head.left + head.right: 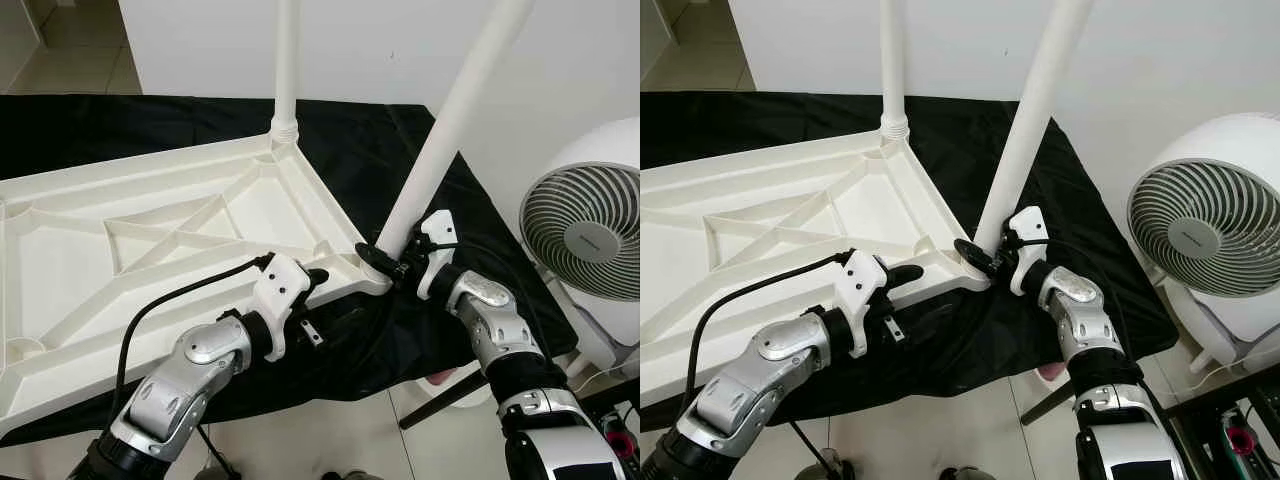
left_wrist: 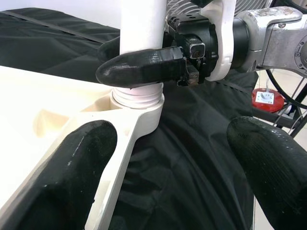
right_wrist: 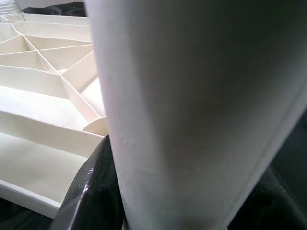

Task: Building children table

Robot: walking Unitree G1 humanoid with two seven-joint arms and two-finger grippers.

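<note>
A white plastic table top lies upside down on a black cloth. One white leg stands upright in its far corner socket. A second white leg leans to the right, with its threaded base at the near right corner socket. My right gripper is shut on that leg just above the socket, one finger wrapped across it. My left gripper is open by the table top's near edge, just left of that corner, with one finger over the rim.
A white floor fan stands close on the right. The cloth-covered surface ends just under my arms, with tiled floor below. A red-topped object and a black bar lie on the floor at the right.
</note>
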